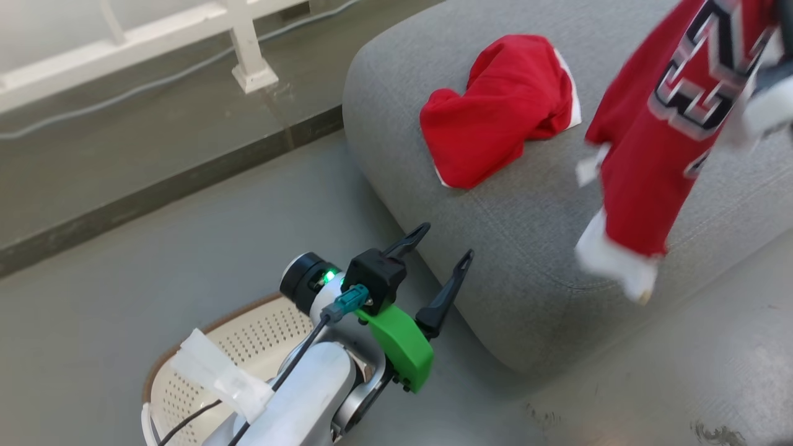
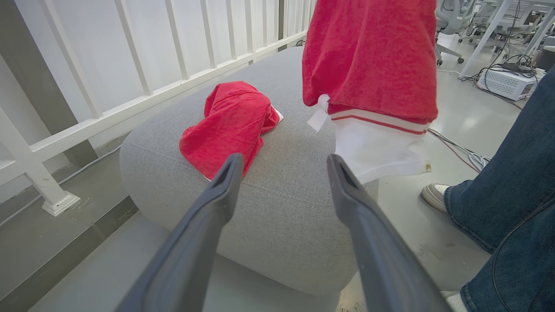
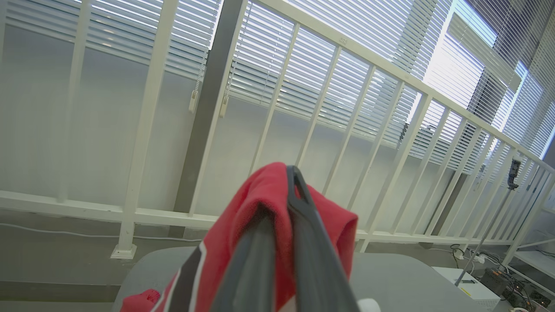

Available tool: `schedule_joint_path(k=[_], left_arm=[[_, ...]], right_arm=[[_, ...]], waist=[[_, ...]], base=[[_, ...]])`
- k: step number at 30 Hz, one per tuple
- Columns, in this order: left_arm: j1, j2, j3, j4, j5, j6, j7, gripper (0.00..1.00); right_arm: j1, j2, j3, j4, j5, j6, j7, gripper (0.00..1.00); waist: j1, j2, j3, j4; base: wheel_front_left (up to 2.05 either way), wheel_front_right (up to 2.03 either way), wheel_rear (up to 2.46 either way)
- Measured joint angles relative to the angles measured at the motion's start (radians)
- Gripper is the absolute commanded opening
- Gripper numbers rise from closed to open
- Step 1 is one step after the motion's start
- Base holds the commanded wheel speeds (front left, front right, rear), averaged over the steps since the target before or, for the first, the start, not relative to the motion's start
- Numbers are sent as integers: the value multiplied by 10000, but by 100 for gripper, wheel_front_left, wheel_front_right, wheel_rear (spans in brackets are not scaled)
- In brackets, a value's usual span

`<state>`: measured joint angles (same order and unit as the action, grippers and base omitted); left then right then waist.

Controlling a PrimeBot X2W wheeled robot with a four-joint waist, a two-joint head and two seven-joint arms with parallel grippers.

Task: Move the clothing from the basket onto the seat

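A plain red piece of clothing (image 1: pixel 502 105) (image 2: pixel 225 125) lies crumpled on the grey seat (image 1: pixel 526 248) (image 2: pixel 282 216). The red jersey (image 1: pixel 657 142) (image 2: pixel 373 65) with its black number hangs in the air over the seat's right part, white hem lowest. My right gripper (image 3: pixel 292 177) is shut on a fold of the jersey (image 3: pixel 260 203), high above the seat (image 3: pixel 399 277). My left gripper (image 1: pixel 446 243) (image 2: pixel 284 164) is open and holds nothing, hovering beside the seat's near corner. The cream basket (image 1: pixel 248 334) sits on the floor under my left forearm, its inside mostly hidden.
A white railing (image 1: pixel 248 56) (image 3: pixel 321 99) and a cable (image 1: pixel 155 80) run behind the seat. A person's leg in jeans (image 2: pixel 511 195) and a shoe (image 2: pixel 435 195) stand on the floor right of the seat. Desks, chairs and a white box (image 2: pixel 503 82) lie further right.
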<state>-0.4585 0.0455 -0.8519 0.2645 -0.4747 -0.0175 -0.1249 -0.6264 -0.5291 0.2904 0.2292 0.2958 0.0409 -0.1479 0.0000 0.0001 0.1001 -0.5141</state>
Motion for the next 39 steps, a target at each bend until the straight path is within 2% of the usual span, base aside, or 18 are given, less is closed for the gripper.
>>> schedule_joint_path(k=[6,15,19,26,32,35,39], left_arm=[[-302,4,-190,-351,136,0,203,100],[-696,96,-234,-779,499,13,604,100],[-945,150,-245,-945,614,13,729,100],[-1288,349,-318,-1221,769,13,1039,100],[-1507,412,-412,-1459,836,12,1246,100],[-1598,453,-441,-1549,882,12,1346,100],[-1634,554,-550,-1630,1127,-4,1469,100]], right_arm=[[-1667,-213,-815,119,499,0,385,0],[-3302,-759,-1572,991,857,-27,1012,0],[-3721,-991,-1891,1381,909,-267,1154,0],[-3908,-1346,-2220,2326,922,-443,1225,0],[-3990,-1486,-2523,2876,880,-874,1003,0],[-4065,-1365,-2535,3110,832,-1026,823,0],[-3916,-683,-2458,3701,836,-1147,594,0]], waist=[[0,0,548,305],[0,0,1408,844],[0,0,1827,1102],[1,0,2548,1571],[1,0,3110,1916],[1,0,3371,2048],[2,0,3694,2194]], base=[[0,0,0],[0,0,0],[0,0,0],[0,0,0],[0,0,0],[0,0,0],[0,0,0]])
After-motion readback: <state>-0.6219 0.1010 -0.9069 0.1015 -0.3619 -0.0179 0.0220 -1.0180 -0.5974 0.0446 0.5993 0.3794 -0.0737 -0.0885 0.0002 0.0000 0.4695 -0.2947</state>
